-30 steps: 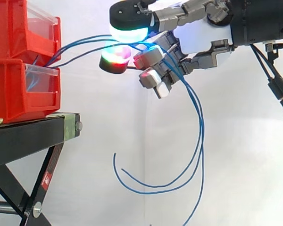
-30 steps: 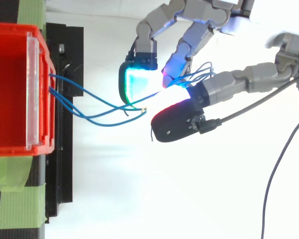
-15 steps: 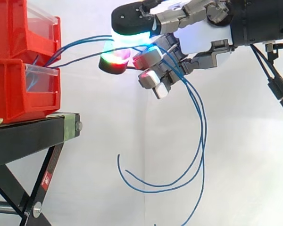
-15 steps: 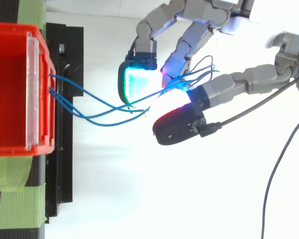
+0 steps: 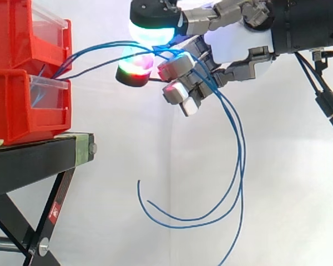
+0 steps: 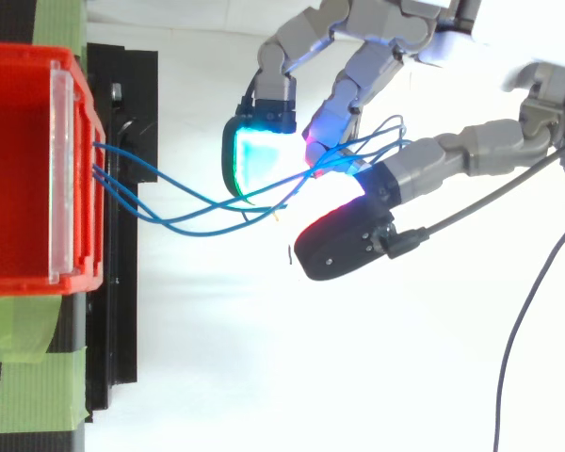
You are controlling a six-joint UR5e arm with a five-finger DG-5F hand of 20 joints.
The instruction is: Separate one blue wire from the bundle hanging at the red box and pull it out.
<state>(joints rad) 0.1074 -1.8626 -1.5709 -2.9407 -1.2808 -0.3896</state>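
Note:
Several thin blue wires point(image 5: 94, 51) come out of the stacked red bins point(image 5: 28, 72) and arc right to my hand point(image 5: 233, 44). They run between a cyan-glowing fingertip point(image 5: 151, 32) above and the red-green thumb pad point(image 5: 134, 72) below. From there they drape over the curled lower fingers point(image 5: 180, 83). Their free ends hang in long loops point(image 5: 236, 183) under the hand. From above, the wires point(image 6: 169, 221) leave the bin's front point(image 6: 71, 169), cross one another and thread between the cyan pad point(image 6: 259, 155) and the dark thumb tip point(image 6: 344, 250).
The bins rest on a black stand point(image 5: 33, 160) with crossed legs at the lower left. Green tape point(image 6: 28, 395) holds the bin to the stand. Open space before the white curtain lies right of and below the stand.
The cyan fingertip has lifted slightly in the side view. The thumb tip has drifted a little away from the fingers in the top view. The hanging wire loops swayed slightly.

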